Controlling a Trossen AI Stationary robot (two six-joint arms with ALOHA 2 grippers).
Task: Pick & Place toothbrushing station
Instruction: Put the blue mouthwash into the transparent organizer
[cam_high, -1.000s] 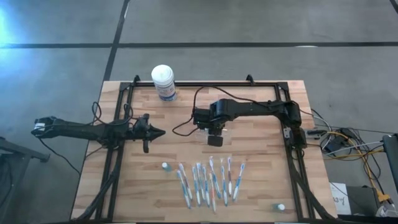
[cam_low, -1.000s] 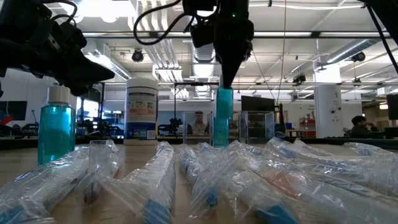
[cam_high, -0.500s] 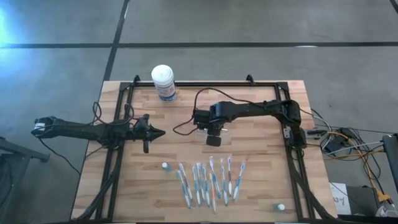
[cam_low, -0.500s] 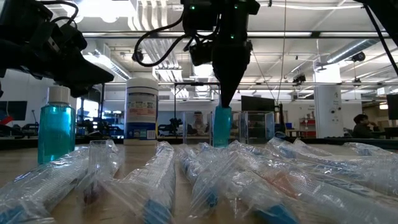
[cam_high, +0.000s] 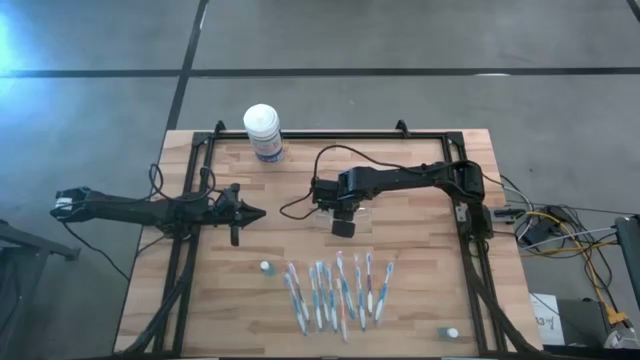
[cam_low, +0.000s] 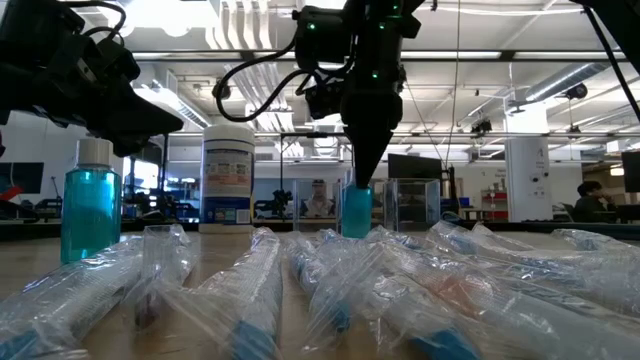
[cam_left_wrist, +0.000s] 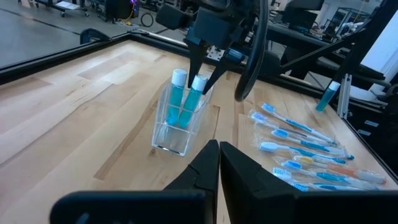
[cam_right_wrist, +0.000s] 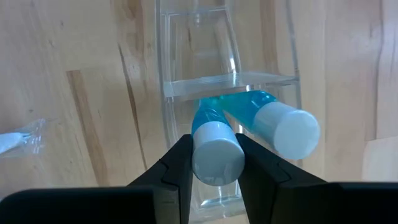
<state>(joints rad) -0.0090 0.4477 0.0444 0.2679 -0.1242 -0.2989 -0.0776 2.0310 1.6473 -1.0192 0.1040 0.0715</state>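
Observation:
The toothbrushing station is a clear plastic holder (cam_left_wrist: 169, 134) standing on the wooden table's middle (cam_high: 345, 218). One blue white-capped bottle (cam_left_wrist: 176, 98) leans inside it. My right gripper (cam_left_wrist: 203, 73) points down over the holder, shut on a second blue bottle (cam_left_wrist: 190, 106) whose lower part is inside the holder. In the right wrist view the held bottle's cap (cam_right_wrist: 216, 154) sits between the fingers, with the other bottle (cam_right_wrist: 283, 129) beside it. My left gripper (cam_high: 258, 213) is shut, level, at the table's left, touching nothing. My right gripper pinches the blue bottle at its white-capped top (cam_left_wrist: 199, 83) between its two fingers, one on each side (cam_right_wrist: 180, 163). The fingers come from above, pointing down. The bottle stands slightly tilted below them, its lower part inside the clear holder next to the other bottle.
Several wrapped toothbrushes (cam_high: 335, 290) lie in a row near the front edge. A small blue bottle (cam_high: 265, 268) stands left of them, another (cam_high: 451, 333) at the front right corner. A white-lidded canister (cam_high: 263, 132) stands at the back edge, left of centre. A black frame (cam_high: 300, 138) borders the table.
My right gripper has gone down with the blue bottle, staying shut on it. The bottle has sunk from above the holder to deep inside it. The left arm has kept still.

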